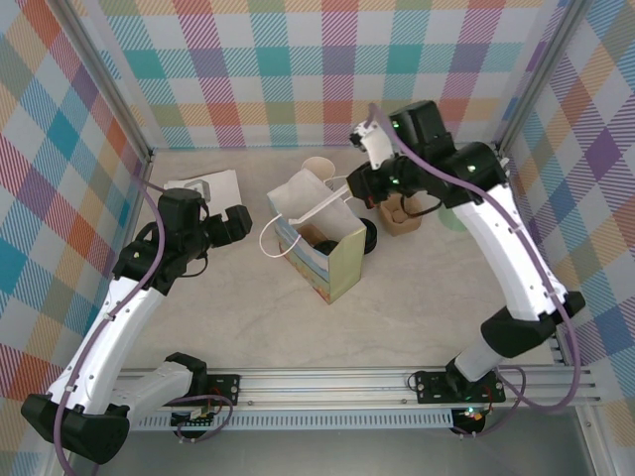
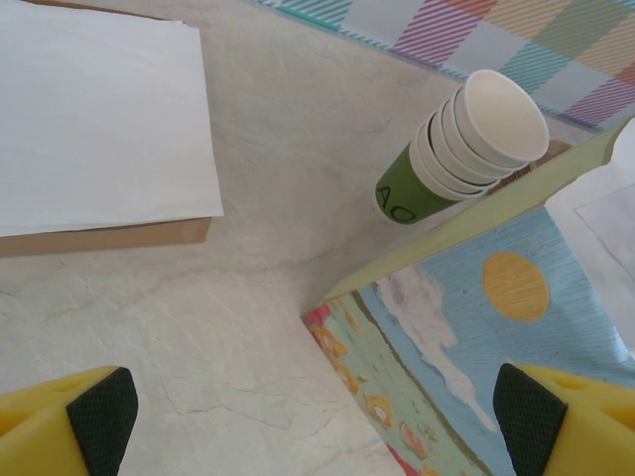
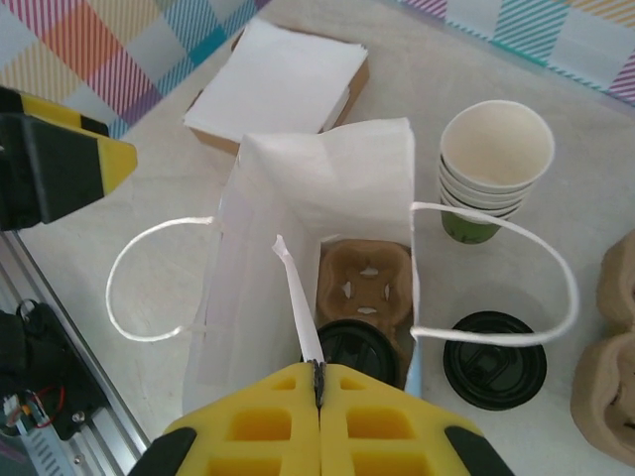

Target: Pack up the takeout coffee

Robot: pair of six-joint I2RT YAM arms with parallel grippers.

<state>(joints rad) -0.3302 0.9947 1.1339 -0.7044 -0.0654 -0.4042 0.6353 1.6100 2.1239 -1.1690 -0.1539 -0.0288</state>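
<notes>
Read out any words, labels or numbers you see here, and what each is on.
"AO": dark letters low on the green wall of the stack of cups, partly cut off, uncertain.
Raised marks on the loose black lid: too small to read.
None on the paper bag, just pictures.

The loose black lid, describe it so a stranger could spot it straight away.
Find the white paper bag standing open mid-table. Just outside its wall, beneath one looped handle and near the stack of cups, a round black lid lies flat on the tabletop. The other black lid sits inside the bag, in the cardboard carrier.
</notes>
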